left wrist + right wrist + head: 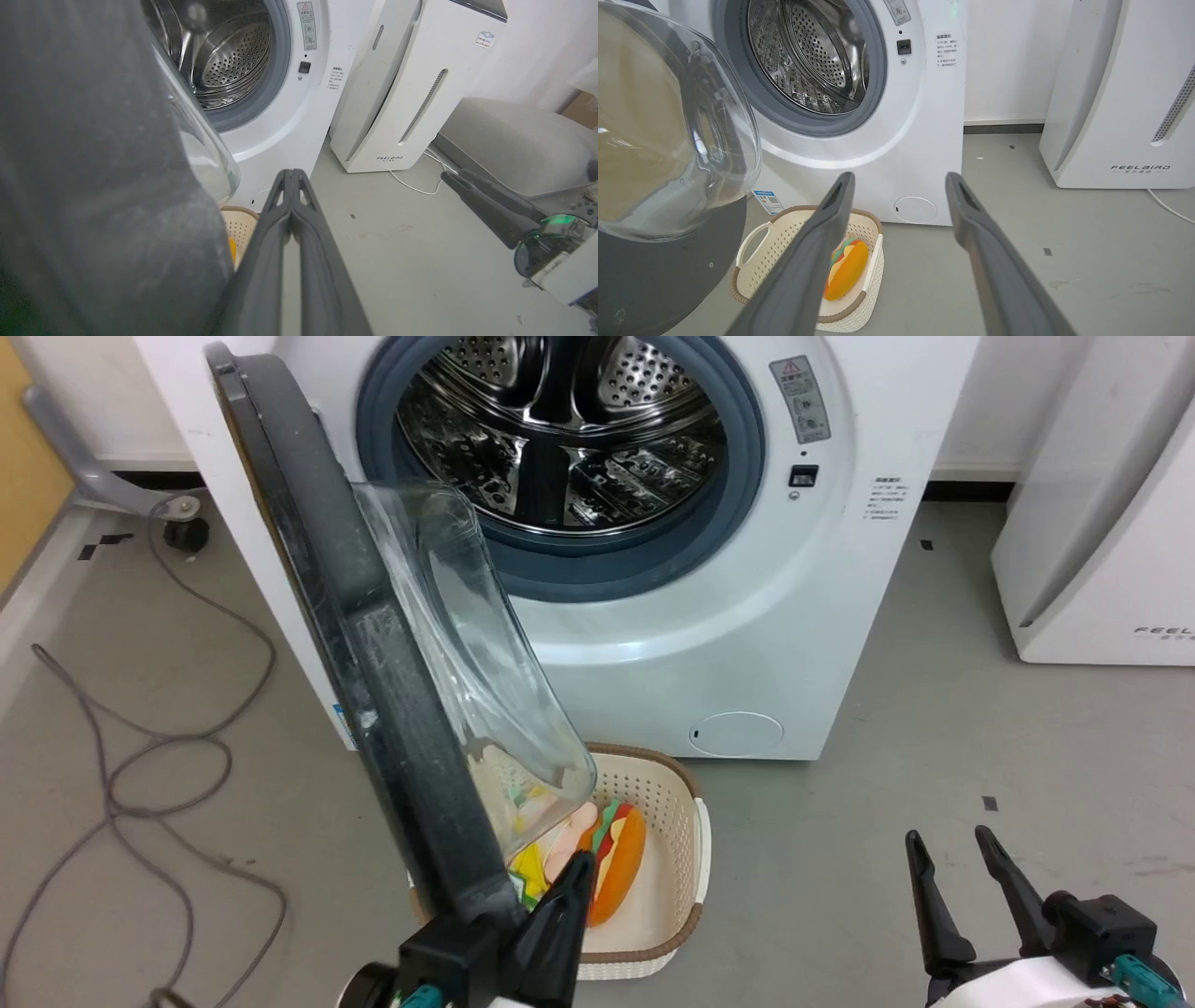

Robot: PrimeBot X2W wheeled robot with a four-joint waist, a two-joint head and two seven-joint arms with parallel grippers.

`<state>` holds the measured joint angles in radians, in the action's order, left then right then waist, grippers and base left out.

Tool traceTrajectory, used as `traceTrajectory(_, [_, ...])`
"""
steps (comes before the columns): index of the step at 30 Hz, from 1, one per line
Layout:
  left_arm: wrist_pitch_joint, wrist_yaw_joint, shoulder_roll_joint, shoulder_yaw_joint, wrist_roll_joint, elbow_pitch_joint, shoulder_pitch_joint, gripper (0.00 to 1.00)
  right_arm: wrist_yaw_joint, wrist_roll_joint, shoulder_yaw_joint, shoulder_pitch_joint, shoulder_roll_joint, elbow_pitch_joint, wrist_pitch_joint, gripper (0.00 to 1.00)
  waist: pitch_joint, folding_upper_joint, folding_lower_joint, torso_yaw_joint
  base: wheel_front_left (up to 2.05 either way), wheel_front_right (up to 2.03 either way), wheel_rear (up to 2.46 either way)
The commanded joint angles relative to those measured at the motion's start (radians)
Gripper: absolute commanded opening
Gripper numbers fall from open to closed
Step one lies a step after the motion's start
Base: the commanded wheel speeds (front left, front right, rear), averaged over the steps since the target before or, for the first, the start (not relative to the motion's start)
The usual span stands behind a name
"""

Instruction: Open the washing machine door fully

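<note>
I see the large round black washing machine door (373, 644), with its bulging clear glass centre, standing well open from the white front-loading washing machine (747, 644). It is edge-on to the head camera, on the machine's left side. Behind it the perforated steel drum mouth with its grey rubber ring (579, 457) is uncovered.

My left gripper (292, 176) has its two dark fingers pressed together on nothing, just beside the door's lower rim. My right gripper (945, 840) is spread and empty, over the smooth grey floor (840, 859), well apart from the door.

On the floor in front of the machine, partly beneath the door's lower edge, sits a cream perforated plastic basket (677, 803) holding a toy hot dog. A thin grey cable (177, 739) loops across the floor at the left. A tall white air purifier (1102, 523) stands to the right of the machine, with a grey cushion (504, 140) beyond it.
</note>
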<state>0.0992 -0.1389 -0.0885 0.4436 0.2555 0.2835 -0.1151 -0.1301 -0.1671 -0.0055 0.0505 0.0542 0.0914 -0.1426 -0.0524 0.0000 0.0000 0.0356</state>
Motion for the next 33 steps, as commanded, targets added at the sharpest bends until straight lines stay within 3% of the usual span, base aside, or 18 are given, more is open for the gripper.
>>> traceTrajectory(1, [0.005,-0.01,-0.011,-0.01,-0.006,0.005,-0.016,0.0,-0.001,-0.005,-0.002,-0.006,-0.004,-0.003,-0.001,1.0,0.0,0.0,0.0,0.005,0.0,0.0,0.0])
traceTrajectory(17, [0.06,-0.101,-0.066,-0.093,-0.019,0.164,-0.121,0.0,-0.001,0.026,-0.022,0.029,-0.004,-0.051,0.024,1.0,0.022,0.0,0.0,0.134,0.0,0.0,0.0])
traceTrajectory(25, [0.053,-0.139,-0.111,-0.186,-0.021,0.165,-0.145,0.0,-0.001,0.03,-0.028,0.039,-0.004,-0.073,0.036,1.0,0.02,0.0,0.0,0.206,0.0,0.0,0.0])
traceTrajectory(33, [0.014,-0.172,-0.15,-0.316,0.007,0.115,-0.146,0.0,-0.001,0.037,-0.029,0.038,-0.004,-0.097,0.047,1.0,0.013,0.0,0.0,0.235,0.0,0.0,0.0])
